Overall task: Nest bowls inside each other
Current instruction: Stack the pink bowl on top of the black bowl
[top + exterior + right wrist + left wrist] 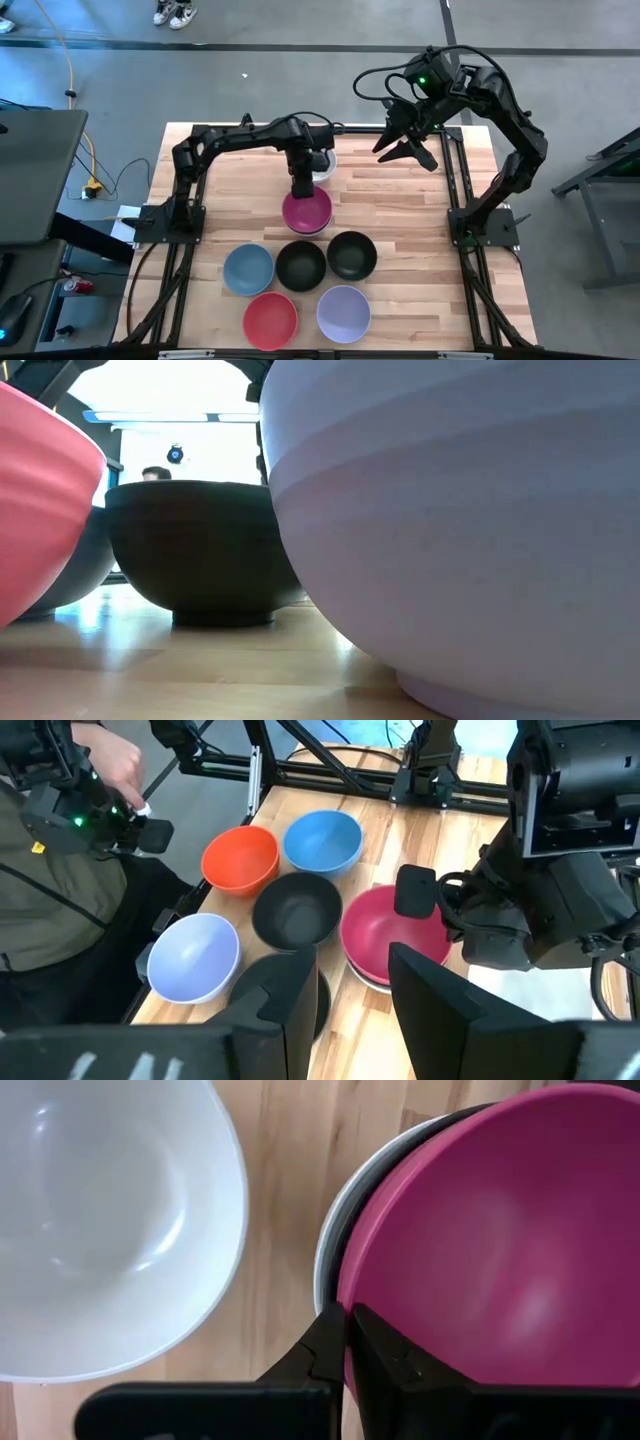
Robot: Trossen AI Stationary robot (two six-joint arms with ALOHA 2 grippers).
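Count the bowls from above: seven sit singly or on top, namely the magenta bowl (306, 209), the blue bowl (248, 268), two black bowls (301, 264) and (352, 254), the red bowl (270, 319), the lavender bowl (343, 312) and a white bowl. The white bowl (323, 163) peeks out behind the left arm near the desk's far edge. The left wrist view adds more: under the magenta bowl lie a dark rim and a white rim (330, 1240), so that one tops a stack near the middle of the desk (420, 250).

All are plain, round, smooth bowls of equal size, with no label or writing on any of them.

The left gripper (302, 186) is pressed together, pinching the magenta bowl's rim, one finger inside, one outside. The right gripper (408, 146) hangs above the far right part of the desk, fingers spread, holding nothing.

Blue, black and black form a row; red and lavender sit at the near edge.
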